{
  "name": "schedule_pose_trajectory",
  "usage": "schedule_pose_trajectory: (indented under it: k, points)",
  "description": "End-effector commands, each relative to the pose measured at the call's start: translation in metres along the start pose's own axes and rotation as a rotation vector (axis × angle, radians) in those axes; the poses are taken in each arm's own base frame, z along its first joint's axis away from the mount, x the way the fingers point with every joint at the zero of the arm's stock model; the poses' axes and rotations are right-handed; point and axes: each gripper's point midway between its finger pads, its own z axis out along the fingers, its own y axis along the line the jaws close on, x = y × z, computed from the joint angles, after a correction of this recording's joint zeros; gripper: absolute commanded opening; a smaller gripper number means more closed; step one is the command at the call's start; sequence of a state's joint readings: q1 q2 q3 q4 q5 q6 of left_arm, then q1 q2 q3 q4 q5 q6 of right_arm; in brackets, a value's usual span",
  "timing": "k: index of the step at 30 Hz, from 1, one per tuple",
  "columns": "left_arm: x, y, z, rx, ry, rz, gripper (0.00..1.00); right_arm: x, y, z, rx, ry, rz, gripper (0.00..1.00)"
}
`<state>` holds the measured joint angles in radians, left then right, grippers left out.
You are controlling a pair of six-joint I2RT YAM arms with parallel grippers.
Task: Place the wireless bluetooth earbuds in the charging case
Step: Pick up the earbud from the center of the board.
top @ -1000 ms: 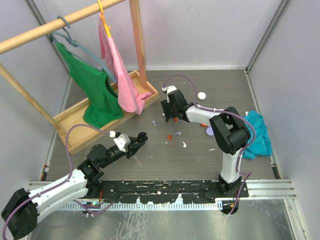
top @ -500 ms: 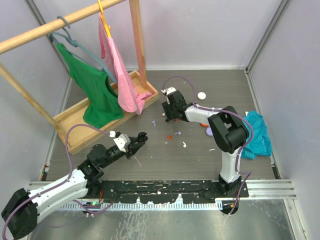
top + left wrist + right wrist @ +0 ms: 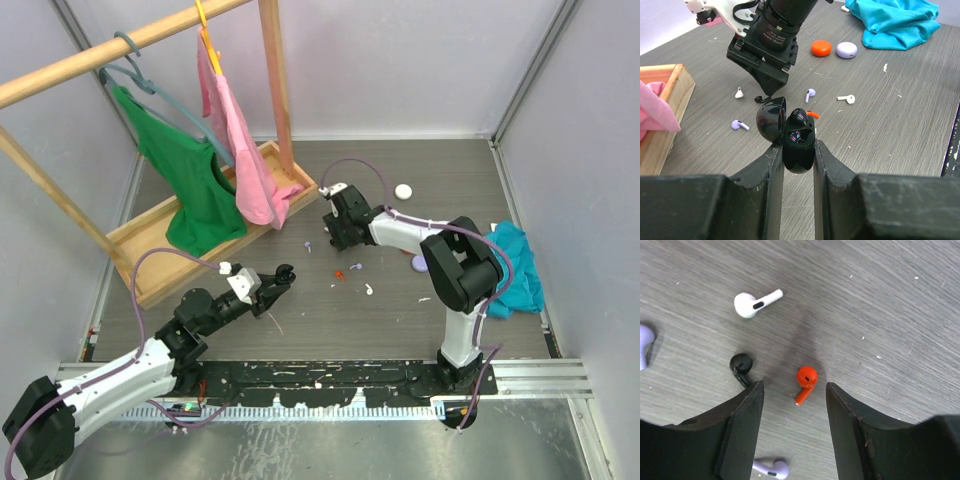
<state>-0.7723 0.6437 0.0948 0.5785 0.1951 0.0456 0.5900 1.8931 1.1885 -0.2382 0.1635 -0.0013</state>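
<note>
Left gripper (image 3: 798, 150): fingers are seen clamped on the black charging case (image 3: 799, 145), one finger on either side of its body. The lid is swung open on the side facing the wooden tray (image 3: 670, 140). The inside is glossy black; whether a bud is seated in it cannot be told.

Right gripper (image 3: 794, 386): fingers are held apart and pointed down at the table (image 3: 890, 315). A red earbud (image 3: 805, 380) is lying on the table between the two fingertips, touched by neither. A black earbud (image 3: 741, 365) is found just beside one fingertip, with its stem turned toward that finger. A white earbud (image 3: 752, 303) is lying farther out. A lilac earbud (image 3: 772, 469) is partly seen between the fingers, nearer the wrist. A second lilac earbud (image 3: 644, 340) is cut off at the frame edge.

From above, the right gripper is seen mid-table over the scattered buds, near the corner of the tray. The left gripper is nearer the arm bases, well apart from it.

An orange case (image 3: 821, 48) and a lilac case (image 3: 846, 49) are laid side by side near a teal cloth (image 3: 895, 20). A white case (image 3: 403, 190) is set alone farther back.
</note>
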Motion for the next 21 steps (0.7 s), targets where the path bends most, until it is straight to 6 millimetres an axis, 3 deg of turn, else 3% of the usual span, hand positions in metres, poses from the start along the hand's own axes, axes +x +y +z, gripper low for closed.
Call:
schedule_pose_trajectory:
  k: [1, 7, 13, 21]
  points:
    - [-0.02, 0.002, 0.003, -0.003, -0.074, 0.024, 0.0, -0.032, 0.0, -0.034, 0.003, -0.09, 0.024, 0.57]
    - [-0.021, 0.002, 0.002, -0.004, -0.077, 0.025, 0.0, -0.051, 0.021, -0.043, -0.075, -0.124, 0.036, 0.55]
    - [-0.023, 0.002, 0.002, -0.004, -0.08, 0.024, 0.0, -0.048, 0.036, -0.027, -0.124, -0.076, 0.041, 0.47]
    - [-0.022, 0.002, 0.001, -0.004, -0.08, 0.024, 0.0, -0.044, 0.042, -0.01, -0.131, -0.028, 0.053, 0.42]
